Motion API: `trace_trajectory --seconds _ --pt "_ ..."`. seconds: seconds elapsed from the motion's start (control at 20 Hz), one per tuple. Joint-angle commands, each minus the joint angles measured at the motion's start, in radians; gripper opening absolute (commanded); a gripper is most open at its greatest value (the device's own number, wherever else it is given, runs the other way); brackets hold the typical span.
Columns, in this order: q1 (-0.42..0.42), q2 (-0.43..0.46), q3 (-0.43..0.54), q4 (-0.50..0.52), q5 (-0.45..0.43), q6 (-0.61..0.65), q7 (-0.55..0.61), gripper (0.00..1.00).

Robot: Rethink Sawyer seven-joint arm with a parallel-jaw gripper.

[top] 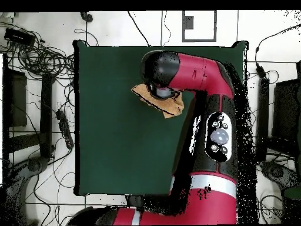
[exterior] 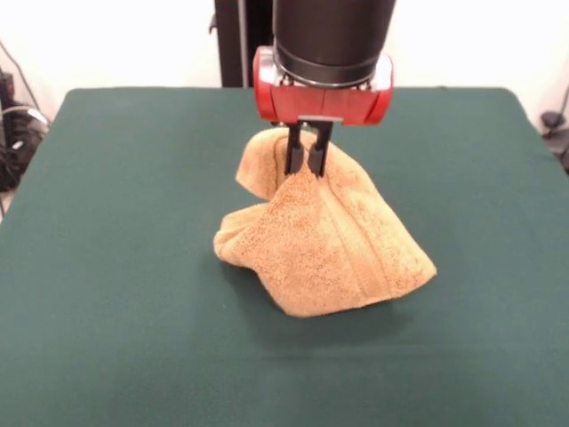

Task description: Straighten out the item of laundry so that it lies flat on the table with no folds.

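Observation:
The orange-tan terry towel [exterior: 324,245] hangs in a tented, folded heap from my gripper [exterior: 305,169], with its lower part clear of the green table [exterior: 133,267]. My gripper is shut on a pinched peak of the towel near its top, under the red wrist. A woven band runs down the towel's right side. In the overhead view the arm covers most of the towel [top: 170,107]; only its edges show beside the wrist, and the gripper itself is hidden there. The table [top: 117,147] shows around it.
The red arm [top: 214,118] reaches across the right part of the table in the overhead view. Cables and equipment [top: 41,59] lie on the floor beyond the table's edges.

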Motion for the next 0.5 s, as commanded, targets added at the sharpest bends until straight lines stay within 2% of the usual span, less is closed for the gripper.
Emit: trace_trajectory --seconds 0.05,0.5 --pt "0.002 -0.009 0.072 -0.007 -0.005 0.111 0.046 0.0" --pt "0.025 0.014 0.062 -0.101 -0.015 0.197 0.075 0.0"
